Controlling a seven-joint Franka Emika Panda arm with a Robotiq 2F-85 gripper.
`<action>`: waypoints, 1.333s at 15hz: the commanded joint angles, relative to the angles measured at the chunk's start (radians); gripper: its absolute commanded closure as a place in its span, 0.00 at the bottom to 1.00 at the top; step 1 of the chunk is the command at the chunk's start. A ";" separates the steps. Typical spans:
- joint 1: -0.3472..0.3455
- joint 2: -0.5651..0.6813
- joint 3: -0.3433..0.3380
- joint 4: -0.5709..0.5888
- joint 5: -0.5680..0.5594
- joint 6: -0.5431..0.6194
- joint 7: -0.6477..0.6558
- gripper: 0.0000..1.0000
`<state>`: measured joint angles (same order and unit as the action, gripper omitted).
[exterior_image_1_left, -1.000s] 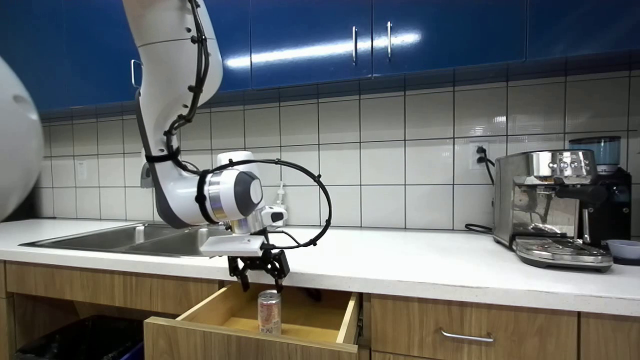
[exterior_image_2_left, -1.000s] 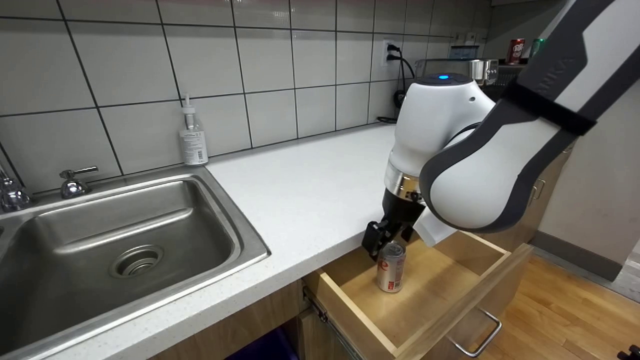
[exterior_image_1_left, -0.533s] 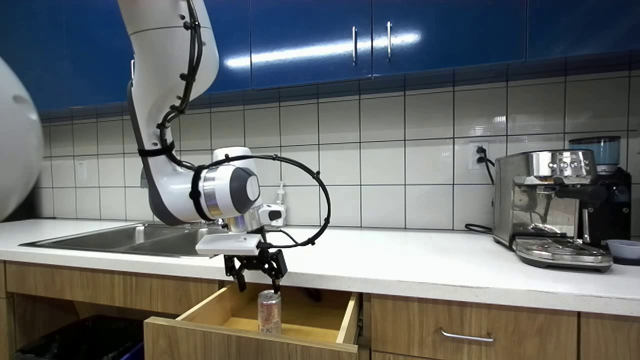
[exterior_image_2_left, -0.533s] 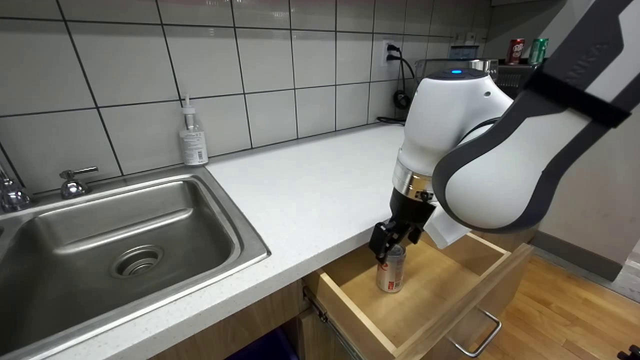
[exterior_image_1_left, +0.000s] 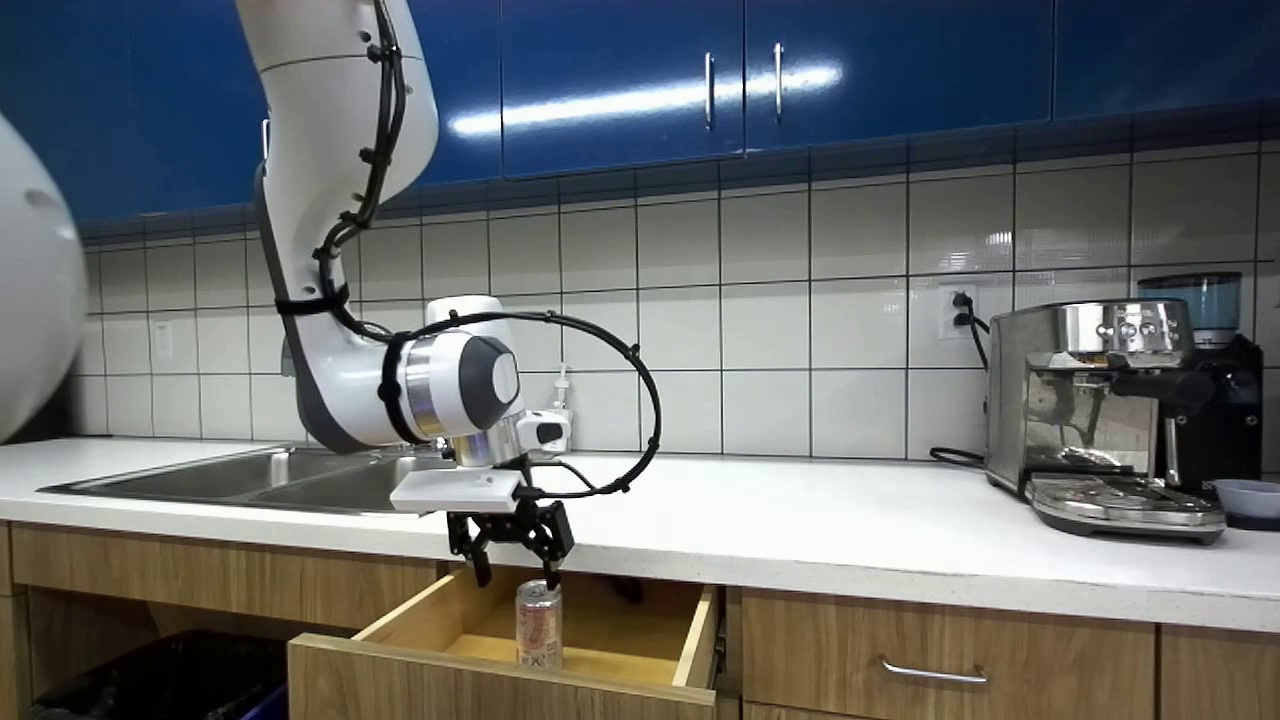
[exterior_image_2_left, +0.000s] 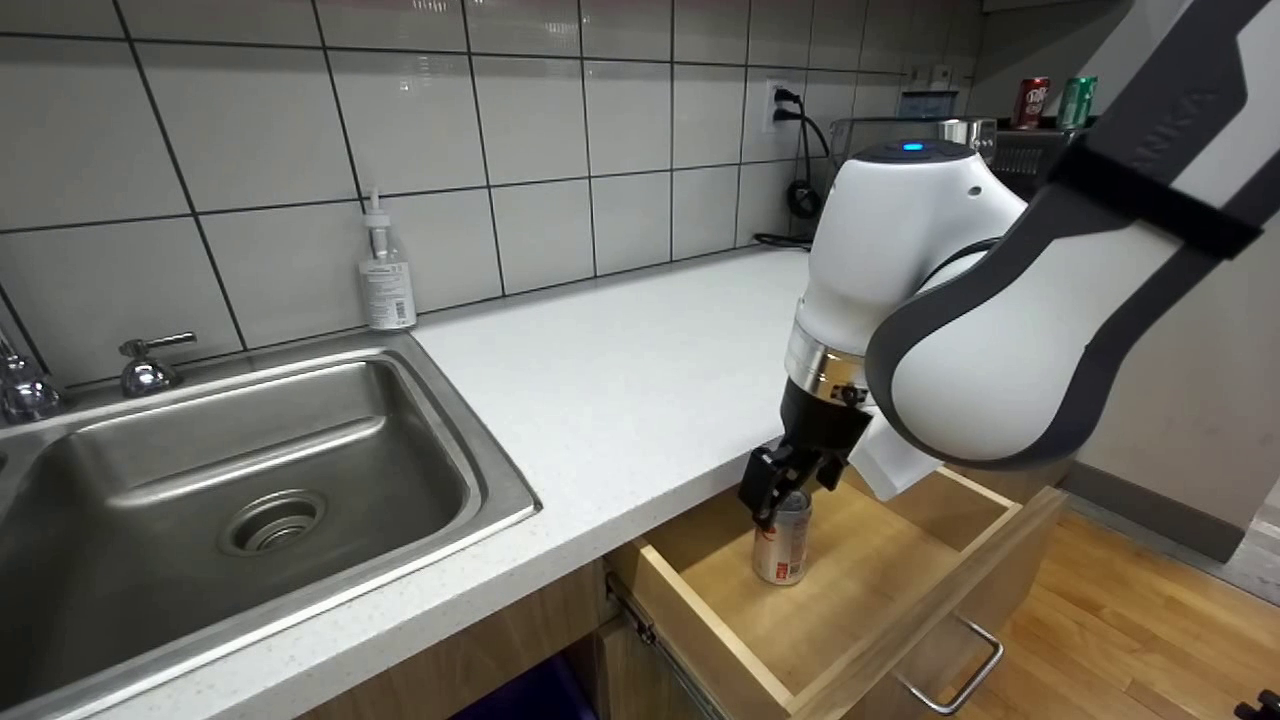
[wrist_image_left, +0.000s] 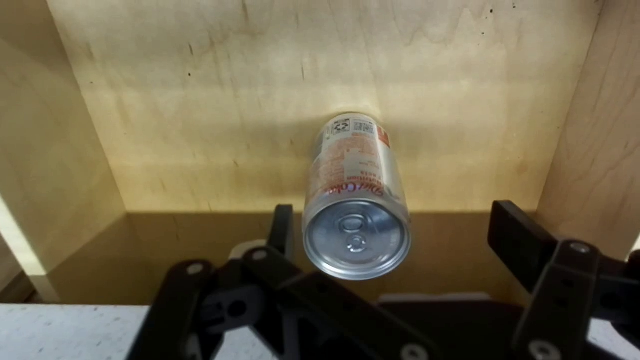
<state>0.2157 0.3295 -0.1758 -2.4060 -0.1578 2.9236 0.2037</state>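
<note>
A silver and red Diet Coke can (exterior_image_1_left: 540, 632) stands upright in an open wooden drawer (exterior_image_1_left: 500, 690). It also shows in the other exterior picture (exterior_image_2_left: 782, 552) and, top towards the camera, in the wrist view (wrist_image_left: 356, 170). My gripper (exterior_image_1_left: 518, 578) is open and empty, fingers pointing down just above the can top. In the wrist view the gripper (wrist_image_left: 394, 225) has the can top between its fingers, closer to the left finger and well apart from the right. In an exterior view a finger hides part of the can's upper side.
The white counter edge (exterior_image_2_left: 640, 510) lies right behind the gripper. A steel sink (exterior_image_2_left: 300, 440) and a soap bottle (exterior_image_2_left: 387, 285) are beside it. An espresso machine (exterior_image_1_left: 1090, 410) stands on the counter. A black-lined bin (exterior_image_1_left: 170, 670) is below.
Over the last second the arm shifted a little towards the drawer front, bringing the gripper over the can. In the last half second it is nearly still. The can and drawer have not moved.
</note>
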 joint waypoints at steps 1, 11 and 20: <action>-0.030 -0.059 0.038 -0.064 0.003 0.018 -0.024 0.00; -0.069 -0.194 0.100 -0.234 0.042 0.054 -0.074 0.00; -0.163 -0.304 0.225 -0.320 0.236 -0.013 -0.262 0.00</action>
<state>0.1035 0.0993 -0.0048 -2.6879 -0.0033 2.9647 0.0395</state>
